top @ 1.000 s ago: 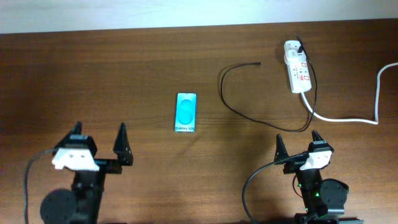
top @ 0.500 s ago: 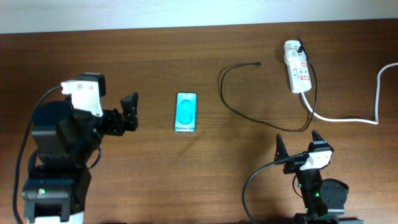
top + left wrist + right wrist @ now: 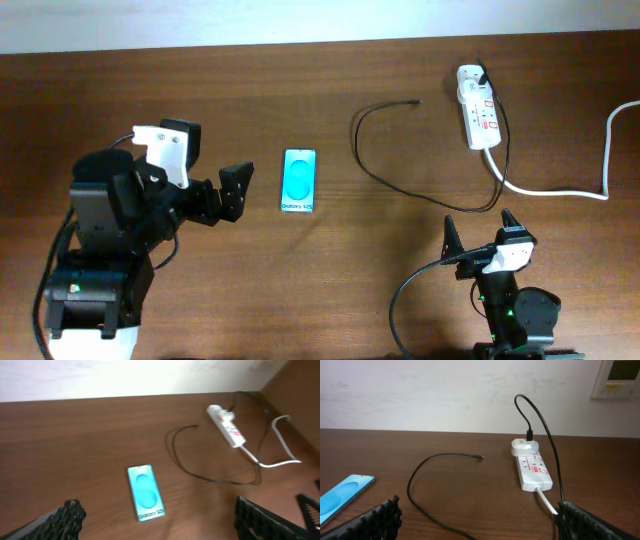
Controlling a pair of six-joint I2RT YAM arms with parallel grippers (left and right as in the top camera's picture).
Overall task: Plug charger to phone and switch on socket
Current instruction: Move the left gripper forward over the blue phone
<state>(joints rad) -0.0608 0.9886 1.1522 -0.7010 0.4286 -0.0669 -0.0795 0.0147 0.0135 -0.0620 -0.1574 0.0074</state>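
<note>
I'm working over a wide, dark brown wood-grain surface (image 3: 200,100), matt and flat, with a pale wall behind it.

The big change is my left arm. A second ago it sat folded at the near edge; now it has swung up and inward, and the left gripper (image 3: 243,193) hangs high above the table, to the left of the phone, not touching it. Its jaws are spread wide with nothing between them. In the left wrist view the ribbed black fingers (image 3: 65,516) frame the phone from either side. I read this as the approach to steady or hold the phone, so the plugging step has only begun.

The right gripper (image 3: 478,232) has not moved. It is parked near the front edge, jaws apart and empty.

The socket (image 3: 478,118) is a long, white, glossy plastic strip with small red switches, lying far right, its thick white cord (image 3: 560,193) curling off to the side.

The phone (image 3: 299,181) is a slim rectangle lying flat mid-surface, screen bright cyan.

The charger (image 3: 355,138) is a thin, limp black cable looping between phone and socket. Its small connector tip (image 3: 415,101) lies free, well apart from the phone.
</note>
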